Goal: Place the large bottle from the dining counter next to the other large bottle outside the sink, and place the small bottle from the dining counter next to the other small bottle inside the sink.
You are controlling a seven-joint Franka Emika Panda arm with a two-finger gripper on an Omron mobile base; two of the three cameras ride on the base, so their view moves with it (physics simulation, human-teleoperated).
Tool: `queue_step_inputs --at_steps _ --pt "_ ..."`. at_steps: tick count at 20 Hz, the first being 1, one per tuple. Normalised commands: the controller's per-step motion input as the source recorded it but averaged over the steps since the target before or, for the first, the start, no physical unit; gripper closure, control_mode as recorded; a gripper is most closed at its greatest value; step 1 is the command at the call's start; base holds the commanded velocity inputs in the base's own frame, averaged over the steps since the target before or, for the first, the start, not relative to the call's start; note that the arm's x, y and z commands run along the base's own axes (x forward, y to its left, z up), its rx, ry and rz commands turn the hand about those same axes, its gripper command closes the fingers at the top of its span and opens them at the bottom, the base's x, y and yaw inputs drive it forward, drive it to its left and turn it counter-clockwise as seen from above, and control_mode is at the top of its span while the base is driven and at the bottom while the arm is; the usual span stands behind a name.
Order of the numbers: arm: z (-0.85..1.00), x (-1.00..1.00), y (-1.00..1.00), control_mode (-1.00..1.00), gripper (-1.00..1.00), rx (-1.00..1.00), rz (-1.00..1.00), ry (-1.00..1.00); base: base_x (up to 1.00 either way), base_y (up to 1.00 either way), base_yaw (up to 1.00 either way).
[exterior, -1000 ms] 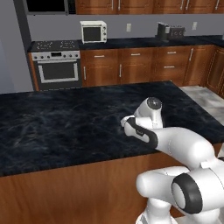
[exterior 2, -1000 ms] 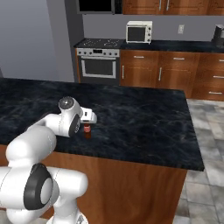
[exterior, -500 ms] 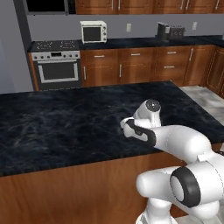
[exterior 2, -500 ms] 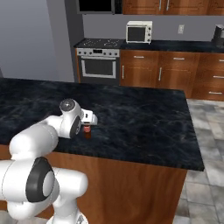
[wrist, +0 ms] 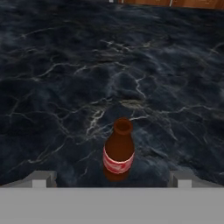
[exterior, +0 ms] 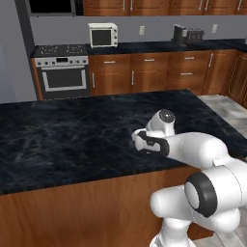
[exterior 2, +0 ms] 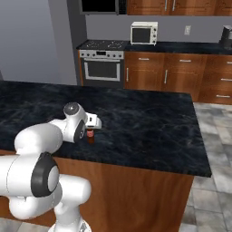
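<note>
A: What does the room look like?

B: A kitchen. A grey back wall point(exterior: 159, 26) runs across the top of the frame, with reddish-brown wall cabinets point(exterior: 144, 6) at the upper edge and matching base cabinets point(exterior: 149, 72) under a dark worktop point(exterior: 159, 47).

A: Any appliances?

B: A steel oven range point(exterior: 61, 72) stands at upper left. Right of it a white microwave point(exterior: 102, 34) sits on the worktop, and a dark toaster point(exterior: 193, 34) sits further right.

A: And the floor?

B: Pale grey tile point(exterior 2: 213, 149), seen at the right edge. The light is even and soft.
</note>
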Motion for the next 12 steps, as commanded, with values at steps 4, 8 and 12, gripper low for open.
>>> queue_step_inputs --at_steps 4,8,12 --pt "-0.08 0.05 0.0 -1.0 -1.0 0.0 0.0 0.0 0.0 0.0 0.0" --pt "-0.13 0.06 0.0 -1.0 -1.0 0.0 0.0 0.0 0.0 0.0 0.0" --pt "-0.14 0.1 0.0 -1.0 -1.0 0.0 0.0 0.0 0.0 0.0 0.0"
